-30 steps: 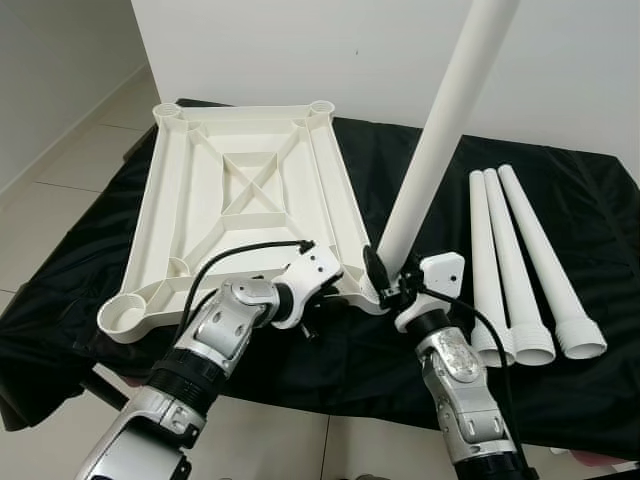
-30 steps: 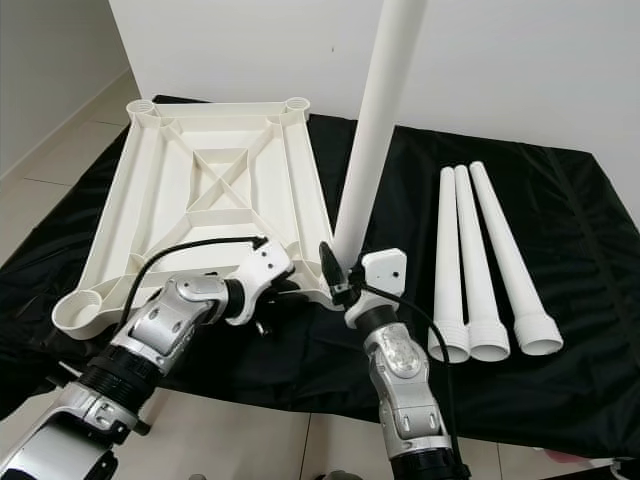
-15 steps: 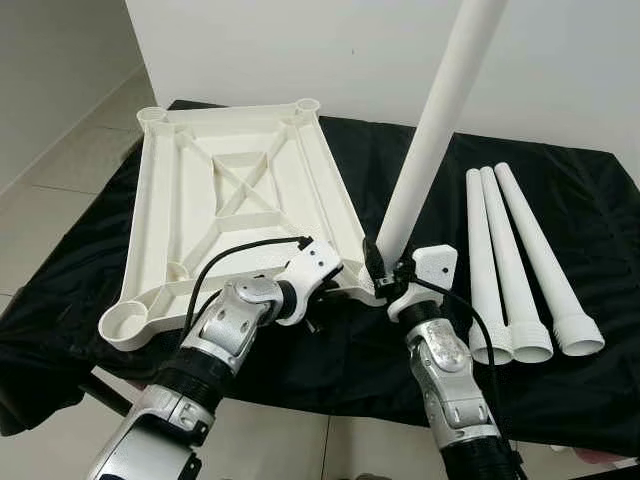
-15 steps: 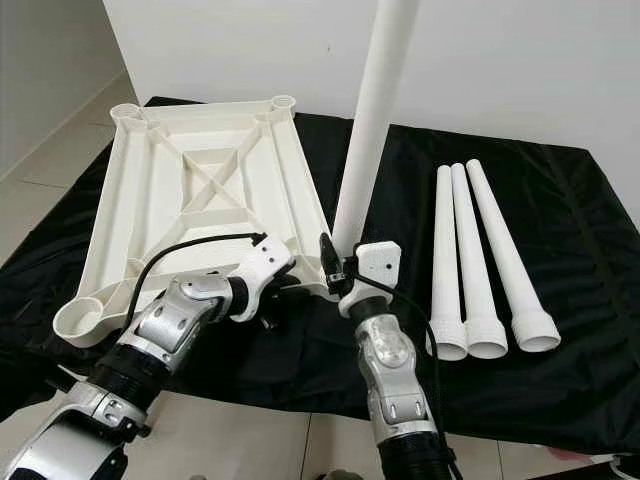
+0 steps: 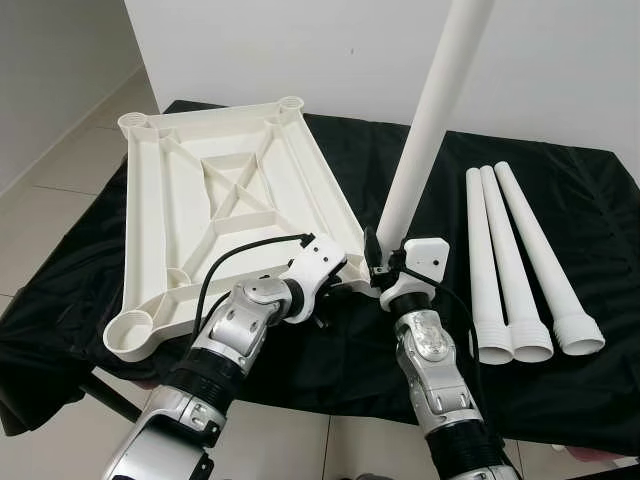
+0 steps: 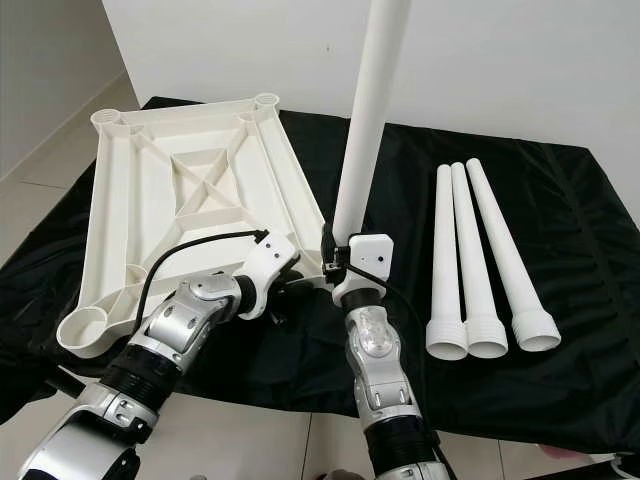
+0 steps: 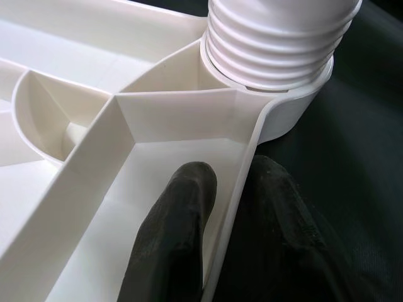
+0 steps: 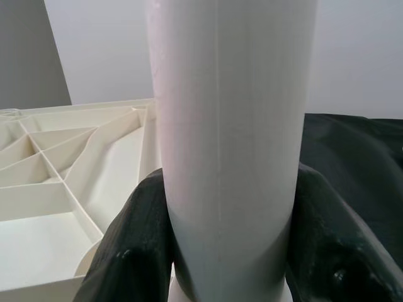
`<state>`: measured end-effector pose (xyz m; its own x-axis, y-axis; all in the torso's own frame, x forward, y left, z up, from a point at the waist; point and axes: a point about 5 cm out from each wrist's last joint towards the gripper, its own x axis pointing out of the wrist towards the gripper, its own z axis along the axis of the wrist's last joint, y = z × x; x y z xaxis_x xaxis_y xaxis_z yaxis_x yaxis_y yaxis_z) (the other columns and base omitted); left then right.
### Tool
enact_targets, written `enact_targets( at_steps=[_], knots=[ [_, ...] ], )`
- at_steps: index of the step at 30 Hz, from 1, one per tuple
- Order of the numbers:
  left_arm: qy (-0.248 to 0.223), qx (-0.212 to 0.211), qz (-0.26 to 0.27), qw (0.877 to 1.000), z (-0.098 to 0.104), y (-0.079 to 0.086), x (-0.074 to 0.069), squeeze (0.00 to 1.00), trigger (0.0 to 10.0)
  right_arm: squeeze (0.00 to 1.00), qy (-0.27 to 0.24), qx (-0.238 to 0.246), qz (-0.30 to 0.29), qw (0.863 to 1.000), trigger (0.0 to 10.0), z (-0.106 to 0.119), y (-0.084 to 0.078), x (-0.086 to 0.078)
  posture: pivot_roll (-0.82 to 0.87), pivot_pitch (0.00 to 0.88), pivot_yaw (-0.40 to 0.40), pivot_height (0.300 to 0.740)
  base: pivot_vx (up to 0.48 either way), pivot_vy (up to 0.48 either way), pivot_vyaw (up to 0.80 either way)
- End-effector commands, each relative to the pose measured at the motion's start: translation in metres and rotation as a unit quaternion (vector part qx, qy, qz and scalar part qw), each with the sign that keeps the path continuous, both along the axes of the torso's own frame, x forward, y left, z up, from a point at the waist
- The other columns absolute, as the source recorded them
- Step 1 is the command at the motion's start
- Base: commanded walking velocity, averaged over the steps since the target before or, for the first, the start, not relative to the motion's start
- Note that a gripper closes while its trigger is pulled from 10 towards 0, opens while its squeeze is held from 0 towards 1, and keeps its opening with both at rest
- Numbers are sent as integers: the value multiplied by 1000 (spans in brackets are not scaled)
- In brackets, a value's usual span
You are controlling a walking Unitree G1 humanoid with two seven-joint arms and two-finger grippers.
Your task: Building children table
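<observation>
My right jaws (image 5: 384,268) clasp the leg (image 5: 425,130), its long axis nearly upright over the near corner socket (image 7: 286,104); my left jaws (image 7: 223,242) pinch the top's rim (image 7: 236,207) just beside it

Right hand (image 8: 230,251) clasps upright white leg (image 8: 230,126) beside tabletop (image 8: 69,207).

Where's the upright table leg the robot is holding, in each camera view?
Left eye: upright leg right of centre, foot at the tabletop's near right corner socket.
Right eye: centre.
Left wrist: threaded end in that corner socket.
Right wrist: central, between the right gripper's fingers.
Shared landmark: that corner socket.
</observation>
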<state>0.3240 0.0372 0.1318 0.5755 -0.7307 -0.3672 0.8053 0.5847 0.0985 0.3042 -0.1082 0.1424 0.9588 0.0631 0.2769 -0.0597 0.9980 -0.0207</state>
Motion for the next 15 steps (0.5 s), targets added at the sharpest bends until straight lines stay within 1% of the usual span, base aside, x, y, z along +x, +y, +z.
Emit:
enact_targets(
  at_steps=[1,3,12,15],
  knots=[
    [-17,-26,20,999,10,1,3,0,10000,0,46,-3,-16,999,10000,-19,-3,0,-66,41,25,740,0,0,0],
    [-15,-32,31,999,11,0,4,0,10000,0,48,-2,-21,999,10000,-19,-1,0,-67,43,28,740,0,0,0],
    [-9,-45,43,998,11,-4,3,0,10000,0,55,5,-45,997,10000,-20,0,5,-70,48,30,740,0,0,0],
    [-8,-50,54,997,12,-5,4,0,10000,0,62,9,-55,997,10000,-22,2,7,-68,51,30,740,0,0,0]
  ],
)
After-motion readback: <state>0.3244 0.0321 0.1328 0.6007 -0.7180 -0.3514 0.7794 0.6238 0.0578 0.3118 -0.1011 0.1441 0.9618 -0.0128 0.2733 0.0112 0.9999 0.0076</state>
